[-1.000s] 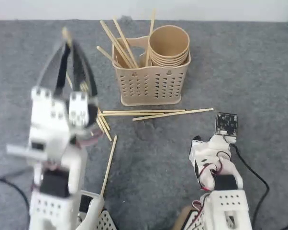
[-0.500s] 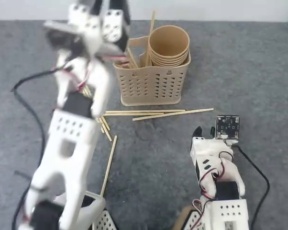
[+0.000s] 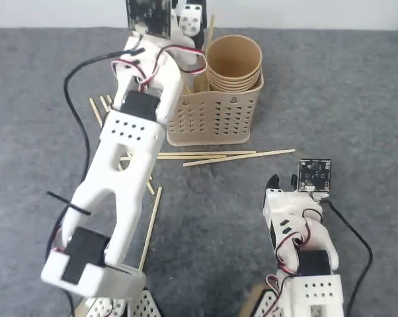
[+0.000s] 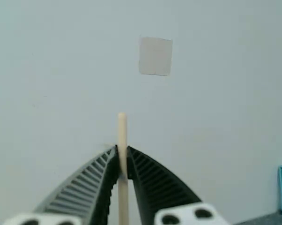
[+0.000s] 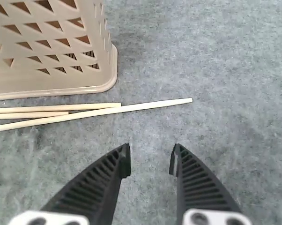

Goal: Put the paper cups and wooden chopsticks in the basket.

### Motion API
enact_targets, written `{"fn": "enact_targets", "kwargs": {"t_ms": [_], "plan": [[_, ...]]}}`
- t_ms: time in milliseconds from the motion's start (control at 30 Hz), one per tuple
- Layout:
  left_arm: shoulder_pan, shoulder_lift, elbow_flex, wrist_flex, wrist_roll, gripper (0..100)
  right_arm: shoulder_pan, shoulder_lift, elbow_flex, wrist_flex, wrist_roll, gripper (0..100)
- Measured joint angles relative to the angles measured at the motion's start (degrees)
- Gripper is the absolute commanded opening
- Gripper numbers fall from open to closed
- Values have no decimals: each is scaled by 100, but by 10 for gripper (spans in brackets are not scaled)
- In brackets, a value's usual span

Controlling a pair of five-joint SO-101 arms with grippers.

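"So, where was the left gripper [image 4: 122, 152]?"

"Raised toward a pale wall [image 4: 56, 70], with its jaws clamped on a wooden chopstick [image 4: 122, 129] that stood upright between them. In the high view, the left arm [image 3: 126, 165] stretched out to the far edge of the grey carpet [image 3: 358, 99]."

"And the basket [image 3: 212, 115]?"

"It stood near that far edge, about midway along it, with the left arm reaching over its side. A stack of paper cups [image 3: 233, 63] sat nested in the compartment on the right arm's side. One upright stick [image 3: 210, 30] poked up beside the stack, and the arm hid most of the other compartment."

"What lay loose?"

"Several loose chopsticks [image 3: 219, 156] lay flat, side by side, just in front of the basket. A lone chopstick [image 3: 151, 224] lay closer to the near edge, beside the left arm. A few stick ends [image 3: 100, 109] showed on the arm's other side."

"And the right gripper [image 5: 149, 161]?"

"It hung low toward the near edge with its jaws apart over bare carpet. It pointed at the basket's corner and the loose chopsticks and touched neither."
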State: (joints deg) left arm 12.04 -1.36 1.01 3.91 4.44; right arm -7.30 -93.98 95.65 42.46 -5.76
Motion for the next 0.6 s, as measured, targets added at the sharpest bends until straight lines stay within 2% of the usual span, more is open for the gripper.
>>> {"fn": "enact_targets", "kwargs": {"t_ms": [333,600], "plan": [[-105,176,-176,62,9,74,0,0,0,0,0,154],[-105,105,-571,1407,9,99,0,0,0,0,352,151]]}}
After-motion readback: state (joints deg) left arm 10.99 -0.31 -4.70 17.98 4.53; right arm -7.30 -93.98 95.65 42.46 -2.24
